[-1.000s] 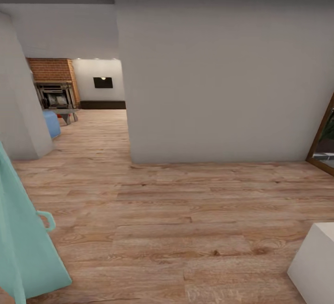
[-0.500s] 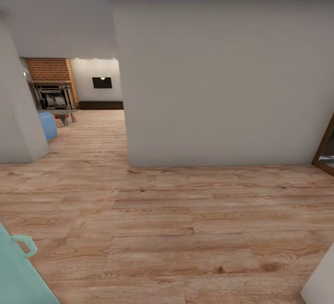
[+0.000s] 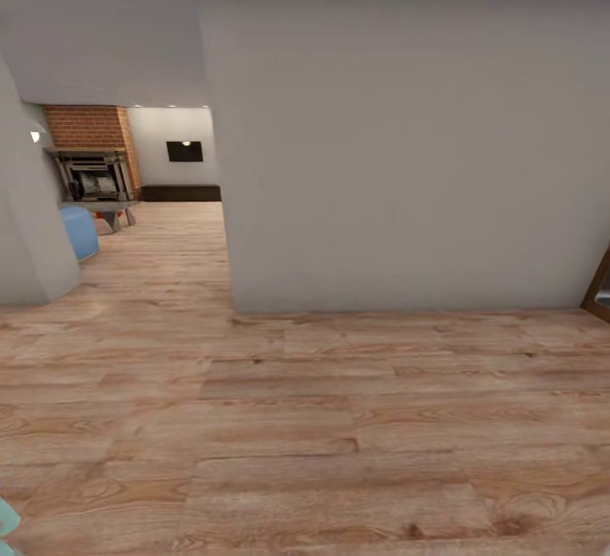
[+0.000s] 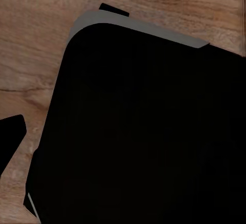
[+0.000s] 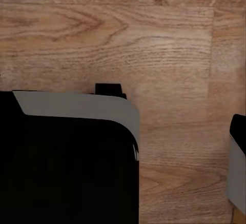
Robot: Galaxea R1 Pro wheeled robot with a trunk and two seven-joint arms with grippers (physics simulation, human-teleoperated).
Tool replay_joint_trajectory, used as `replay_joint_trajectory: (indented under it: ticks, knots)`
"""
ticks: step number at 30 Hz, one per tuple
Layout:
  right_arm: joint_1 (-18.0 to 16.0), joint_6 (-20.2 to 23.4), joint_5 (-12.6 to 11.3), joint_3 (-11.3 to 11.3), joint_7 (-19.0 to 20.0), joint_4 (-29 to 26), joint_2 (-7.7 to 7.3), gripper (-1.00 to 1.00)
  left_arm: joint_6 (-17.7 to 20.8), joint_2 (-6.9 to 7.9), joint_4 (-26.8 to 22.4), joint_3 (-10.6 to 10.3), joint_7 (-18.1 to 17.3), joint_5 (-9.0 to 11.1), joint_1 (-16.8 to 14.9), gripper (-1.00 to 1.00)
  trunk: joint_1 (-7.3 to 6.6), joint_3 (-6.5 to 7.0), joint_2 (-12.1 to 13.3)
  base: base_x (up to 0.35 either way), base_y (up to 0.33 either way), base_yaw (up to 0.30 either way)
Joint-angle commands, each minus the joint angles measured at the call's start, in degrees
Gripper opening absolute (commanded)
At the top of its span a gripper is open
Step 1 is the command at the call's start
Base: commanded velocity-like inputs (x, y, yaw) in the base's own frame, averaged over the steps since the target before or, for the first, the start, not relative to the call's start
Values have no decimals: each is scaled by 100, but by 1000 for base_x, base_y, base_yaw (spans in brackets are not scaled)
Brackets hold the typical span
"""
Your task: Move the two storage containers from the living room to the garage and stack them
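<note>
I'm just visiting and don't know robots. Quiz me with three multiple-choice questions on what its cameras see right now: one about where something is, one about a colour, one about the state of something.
1. Where does the brick fireplace show in the head view?
A. Far left, through the opening
B. Far right, by the wood frame
C. Straight ahead on the big wall

2. What colour is the soft seat below the fireplace?
A. Red
B. Blue
C. Green

3. What is the floor like under the wrist cameras?
A. Grey concrete
B. Carpet
C. Wood planks

Answers: 1 A, the fireplace stands beyond the opening left of the big pale wall. 2 B, the seat is light blue. 3 C, the floor shows wood grain and plank seams, as in the head view.
</note>
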Motion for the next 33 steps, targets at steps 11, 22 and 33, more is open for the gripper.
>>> replay_joint_trajectory:
  ticks: [11, 22, 33]
  knots:
    - [-6, -23, -56, 63, -9, 14, 10, 100, -13, -1, -2, 12, -2, 21, -1, 100, 3, -5, -2, 323, 0, 0]
    - [-6, -1, -65, 64, -5, 14, 10, 100, -13, -1, -3, 15, -4, 19, -1, 100, 3, -5, -2, 323, 0, 83]
    - [-6, 4, -59, 64, -4, 14, 11, 100, -13, -1, -1, 14, -4, 16, -1, 100, 3, -5, -2, 323, 0, 263]
